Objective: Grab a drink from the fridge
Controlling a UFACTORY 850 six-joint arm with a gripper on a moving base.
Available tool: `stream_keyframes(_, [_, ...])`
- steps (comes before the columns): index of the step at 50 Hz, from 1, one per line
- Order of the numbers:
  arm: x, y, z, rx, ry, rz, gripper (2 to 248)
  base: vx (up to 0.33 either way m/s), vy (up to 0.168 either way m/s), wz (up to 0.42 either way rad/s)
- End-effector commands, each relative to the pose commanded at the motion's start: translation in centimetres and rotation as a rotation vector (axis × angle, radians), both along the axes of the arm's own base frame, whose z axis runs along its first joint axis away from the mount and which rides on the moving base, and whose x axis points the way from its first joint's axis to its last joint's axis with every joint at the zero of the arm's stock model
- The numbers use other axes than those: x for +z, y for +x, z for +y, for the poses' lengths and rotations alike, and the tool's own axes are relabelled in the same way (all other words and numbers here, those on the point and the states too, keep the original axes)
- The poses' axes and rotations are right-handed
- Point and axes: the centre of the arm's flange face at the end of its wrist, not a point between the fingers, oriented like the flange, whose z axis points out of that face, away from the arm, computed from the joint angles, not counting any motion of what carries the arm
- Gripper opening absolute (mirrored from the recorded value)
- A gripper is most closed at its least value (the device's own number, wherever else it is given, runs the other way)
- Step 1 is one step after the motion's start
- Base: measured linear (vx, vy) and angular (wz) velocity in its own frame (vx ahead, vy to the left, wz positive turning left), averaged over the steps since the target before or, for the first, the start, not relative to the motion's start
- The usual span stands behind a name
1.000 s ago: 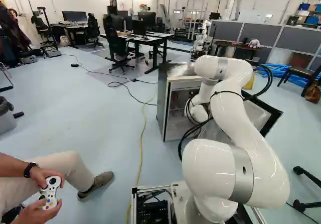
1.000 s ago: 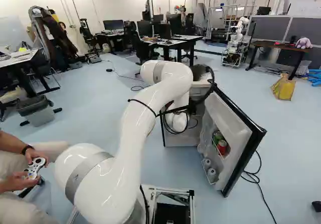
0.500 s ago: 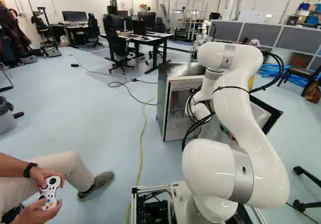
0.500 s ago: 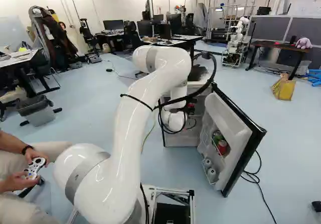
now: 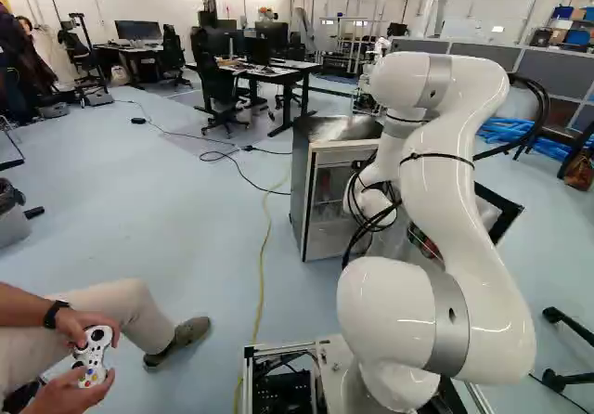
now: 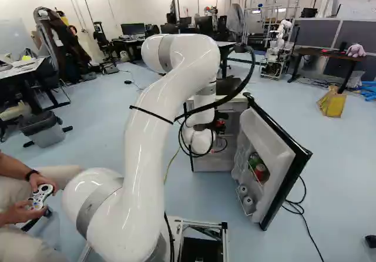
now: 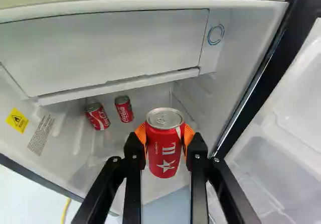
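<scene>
In the right base view, part of my black gripper (image 6: 221, 116) shows beyond the white wrist, at the open front of the fridge (image 6: 211, 164). In the wrist view the gripper (image 7: 164, 137) is shut on a red can (image 7: 164, 151), with orange pads pressing it from both sides. The can's top faces the camera. Deeper inside the fridge (image 7: 105, 38), below the freezer flap, stand two more red cans (image 7: 98, 116) (image 7: 124, 109). The fridge door (image 6: 267, 138) stands open, with several cans (image 6: 260, 171) in its racks.
The open door's dark edge (image 7: 256, 86) lies beside the gripper. A seated person's hands hold a controller (image 5: 93, 356) left of the base. A yellow cable (image 5: 261, 284) runs along the floor. Another robot (image 6: 276, 47) stands far back.
The arm's upper bend has risen in both base views, and the wrist has shifted slightly at the fridge front. The base, fridge and door have stayed put.
</scene>
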Motion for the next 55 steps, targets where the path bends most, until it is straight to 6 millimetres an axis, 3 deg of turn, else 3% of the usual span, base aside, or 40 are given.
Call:
stream_keyframes(41, [6.6,-8.0,4.1,0.018,0.007,0.017,91,0.0,0.0,0.0])
stream_keyframes(55, [8.3,-9.2,4.8,0.024,0.0,0.0,91,0.0,0.0,0.0])
